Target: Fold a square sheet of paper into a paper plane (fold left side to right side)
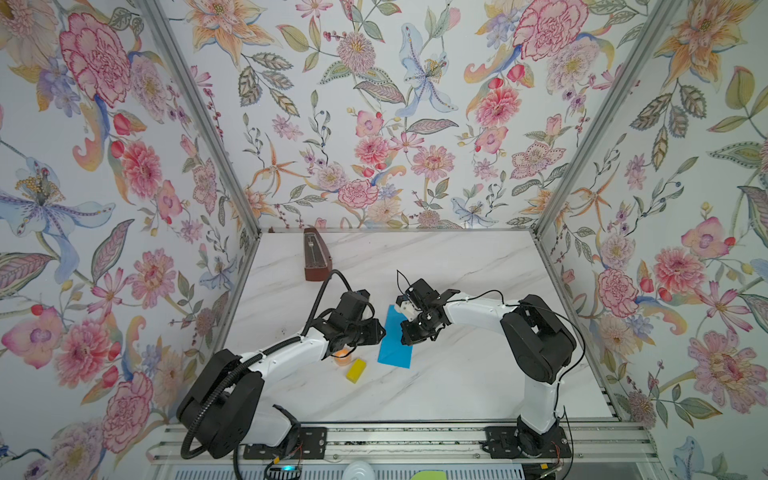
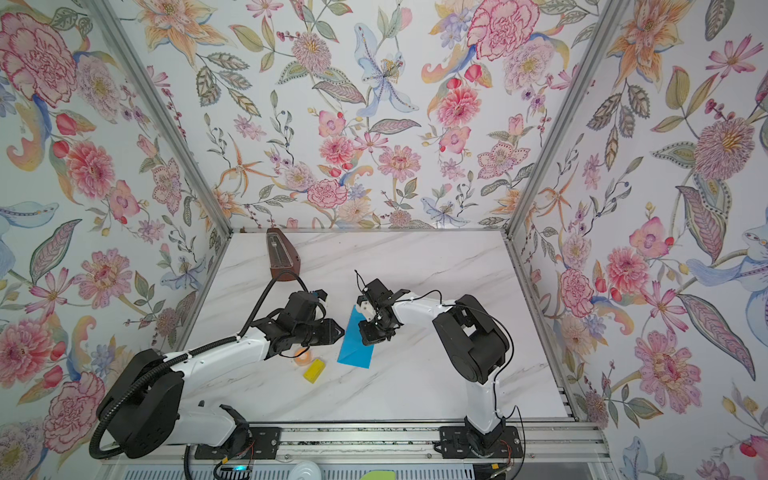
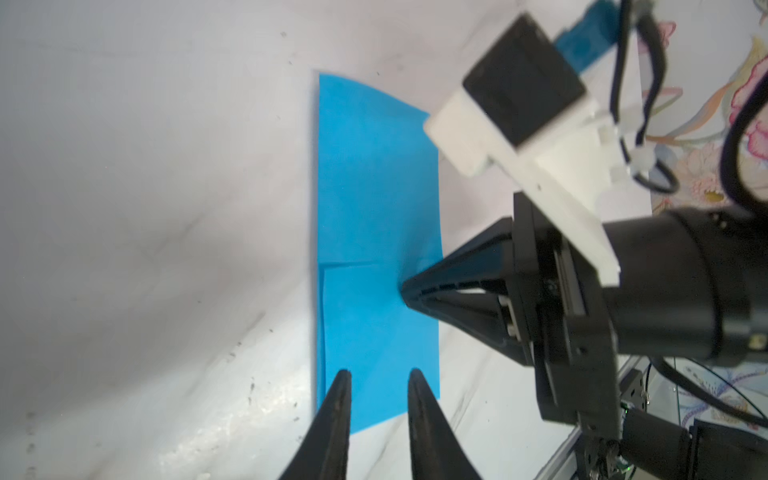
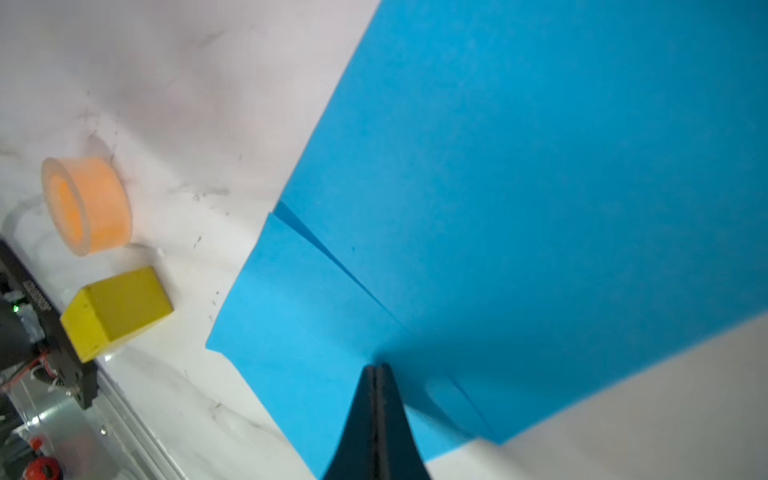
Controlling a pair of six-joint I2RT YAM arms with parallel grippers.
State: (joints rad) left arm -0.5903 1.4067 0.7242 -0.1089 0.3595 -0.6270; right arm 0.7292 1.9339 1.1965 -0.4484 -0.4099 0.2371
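The square sheet of paper is bright blue and lies flat on the marble table, folded into a narrow rectangle with a short crease line across it. It is not the shape of a paper plane. My left gripper is open a little, its fingertips over one short end of the sheet with nothing between them. My right gripper is shut, and its joined tips rest on the sheet near its long right edge.
An orange tape roll and a small yellow block sit just left of the sheet, under my left arm. A brown wooden metronome stands at the back left. Floral walls enclose three sides.
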